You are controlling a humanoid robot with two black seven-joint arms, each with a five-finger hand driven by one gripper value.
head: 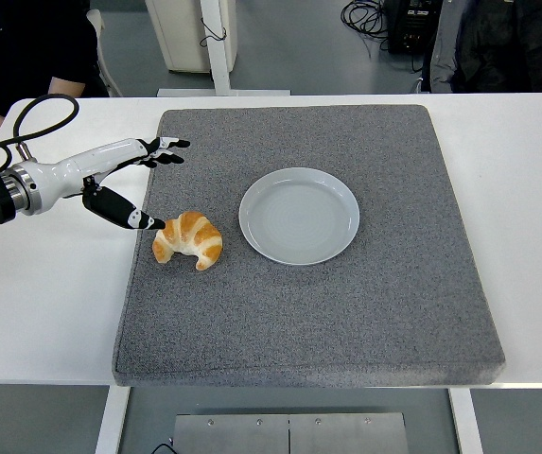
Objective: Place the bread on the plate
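Golden croissant (pixel 188 240) on grey mat (pixel 365 303), left of empty plate (pixel 299 216); left hand (pixel 124 180) w/ fingers (pixel 162 151) spread wide beside it, ready to grasp.

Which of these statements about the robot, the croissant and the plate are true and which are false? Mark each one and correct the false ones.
1. The croissant lies on the plate. False: it lies on the grey mat, left of the plate.
2. The plate is empty. True.
3. The left hand grips the croissant. False: its fingers are spread, with the thumb tip near the croissant.
4. The right arm reaches over the mat. False: it is not in view.
5. The mat lies on a white table. True.
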